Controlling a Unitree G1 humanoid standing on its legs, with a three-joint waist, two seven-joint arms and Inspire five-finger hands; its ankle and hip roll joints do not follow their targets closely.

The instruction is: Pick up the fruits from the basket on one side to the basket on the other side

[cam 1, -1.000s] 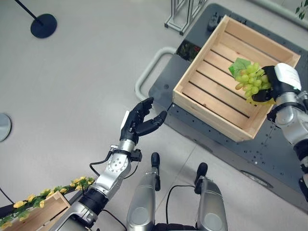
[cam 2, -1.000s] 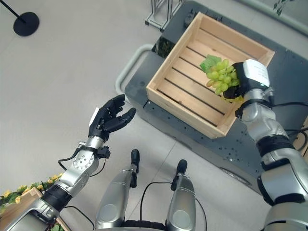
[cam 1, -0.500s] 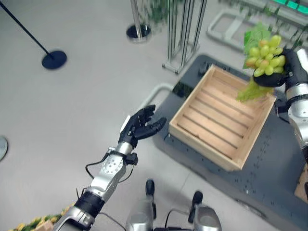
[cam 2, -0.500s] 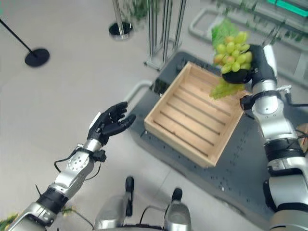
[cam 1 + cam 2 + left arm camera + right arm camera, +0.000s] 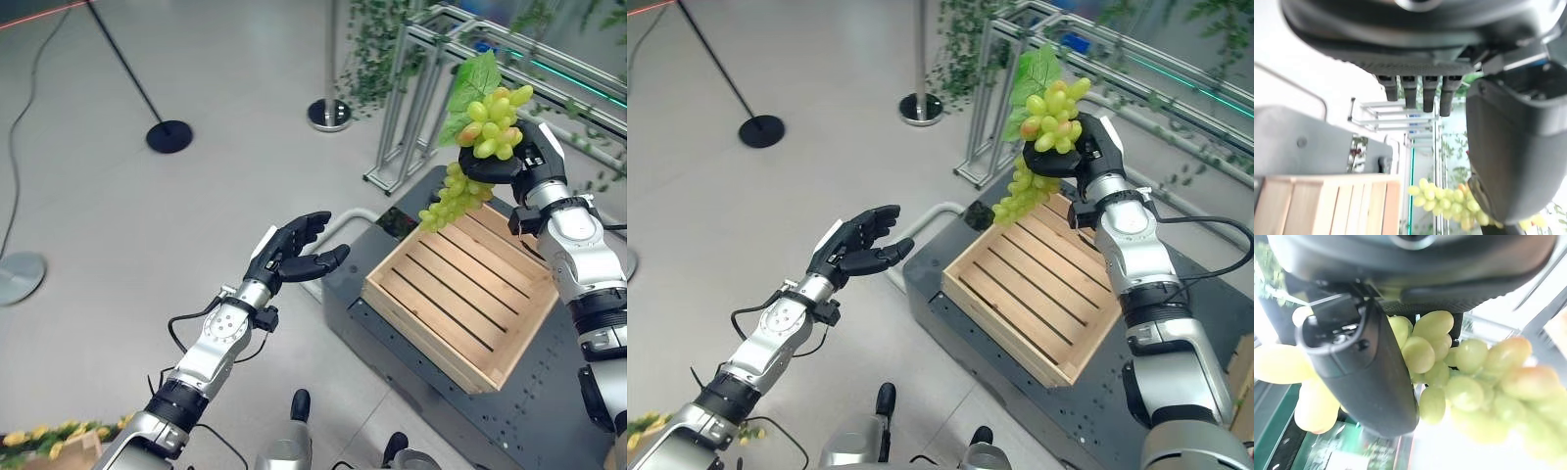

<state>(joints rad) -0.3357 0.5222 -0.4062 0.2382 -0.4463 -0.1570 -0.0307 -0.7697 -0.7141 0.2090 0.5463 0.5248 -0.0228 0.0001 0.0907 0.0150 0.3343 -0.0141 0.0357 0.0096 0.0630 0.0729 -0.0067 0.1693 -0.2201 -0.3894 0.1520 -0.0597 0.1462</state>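
My right hand (image 5: 516, 163) is shut on a bunch of green grapes (image 5: 493, 119) with a green leaf, held high above the far corner of the wooden crate (image 5: 460, 292). A lower part of the bunch dangles over the crate's far edge. In the right wrist view the grapes (image 5: 1459, 382) fill the space past my thumb. The crate's slatted floor is bare. My left hand (image 5: 292, 259) is open, palm sideways, held in the air to the left of the crate, holding nothing. The left wrist view shows the crate (image 5: 1327, 203) and the grapes (image 5: 1444, 200) beyond my straight fingers.
The crate stands on a dark grey cart (image 5: 549, 401) with a pale handle (image 5: 338, 220). A metal frame (image 5: 416, 108) with plants stands behind it. Black and silver pole bases (image 5: 169, 135) sit on the grey floor. A second crate with yellow flowers (image 5: 59, 446) is at the lower left.
The camera has tilted up, so the whole scene shifted down. My right hand has lifted the grapes out of the crate and carried them higher and leftward over its far corner. The left hand has also risen.
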